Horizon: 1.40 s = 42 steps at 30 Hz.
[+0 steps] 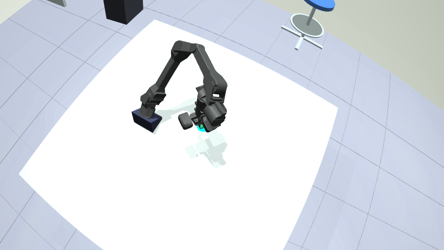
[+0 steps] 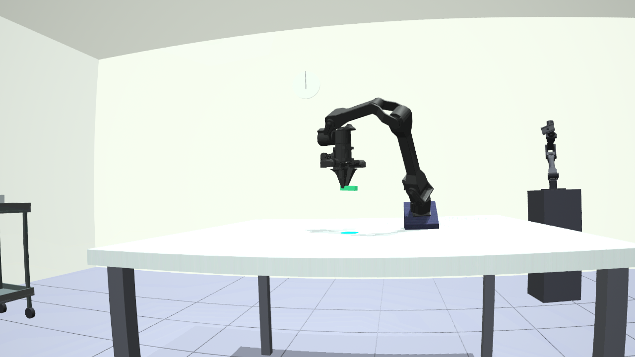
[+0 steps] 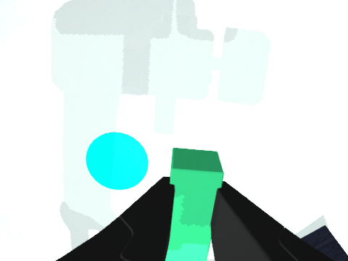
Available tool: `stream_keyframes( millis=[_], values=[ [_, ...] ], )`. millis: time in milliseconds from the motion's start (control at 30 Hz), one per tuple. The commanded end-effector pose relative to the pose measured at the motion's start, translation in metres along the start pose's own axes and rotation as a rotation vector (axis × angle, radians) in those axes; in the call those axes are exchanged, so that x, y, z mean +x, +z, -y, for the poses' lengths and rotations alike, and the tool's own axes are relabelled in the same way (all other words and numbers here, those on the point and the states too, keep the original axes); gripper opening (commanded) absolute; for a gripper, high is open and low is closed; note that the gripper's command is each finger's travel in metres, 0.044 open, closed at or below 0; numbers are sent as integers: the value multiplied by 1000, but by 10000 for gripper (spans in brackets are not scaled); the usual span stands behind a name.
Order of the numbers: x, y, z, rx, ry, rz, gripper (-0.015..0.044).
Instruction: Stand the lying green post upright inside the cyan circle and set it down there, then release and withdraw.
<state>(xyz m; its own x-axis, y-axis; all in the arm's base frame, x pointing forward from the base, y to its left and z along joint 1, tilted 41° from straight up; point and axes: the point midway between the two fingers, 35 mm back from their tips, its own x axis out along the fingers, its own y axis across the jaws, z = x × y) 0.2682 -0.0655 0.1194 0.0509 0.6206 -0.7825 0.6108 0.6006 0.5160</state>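
Note:
My gripper (image 2: 345, 185) (image 3: 191, 190) is shut on the green post (image 2: 349, 188) (image 3: 193, 199) (image 1: 201, 126) and holds it level, high above the white table (image 2: 222, 253) (image 1: 124, 186). The post sticks out sideways from the fingertips in the exterior view. The cyan circle (image 2: 349, 232) (image 3: 116, 161) lies flat on the table almost straight below the gripper; in the wrist view it is left of the post's far end. In the top view the wrist hides most of the circle (image 1: 201, 130), and only a sliver shows.
The arm's dark blue base (image 2: 420, 216) (image 1: 146, 120) stands on the table to the right of the circle. A black pedestal (image 2: 554, 208) with a second small arm stands off the table at right. A cart (image 2: 15, 248) is at far left.

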Motion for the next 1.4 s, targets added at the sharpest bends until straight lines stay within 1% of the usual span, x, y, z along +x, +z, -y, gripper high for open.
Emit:
stream_keyframes(
  millis=[0, 733, 867, 1367],
  values=[
    [0, -8, -9, -32, 7, -1, 23],
    [2, -62, -52, -198, 29, -20, 23],
    [2, -64, -53, -205, 25, -19, 23],
    [12, -70, -47, -228, -68, 18, 23]
  ],
)
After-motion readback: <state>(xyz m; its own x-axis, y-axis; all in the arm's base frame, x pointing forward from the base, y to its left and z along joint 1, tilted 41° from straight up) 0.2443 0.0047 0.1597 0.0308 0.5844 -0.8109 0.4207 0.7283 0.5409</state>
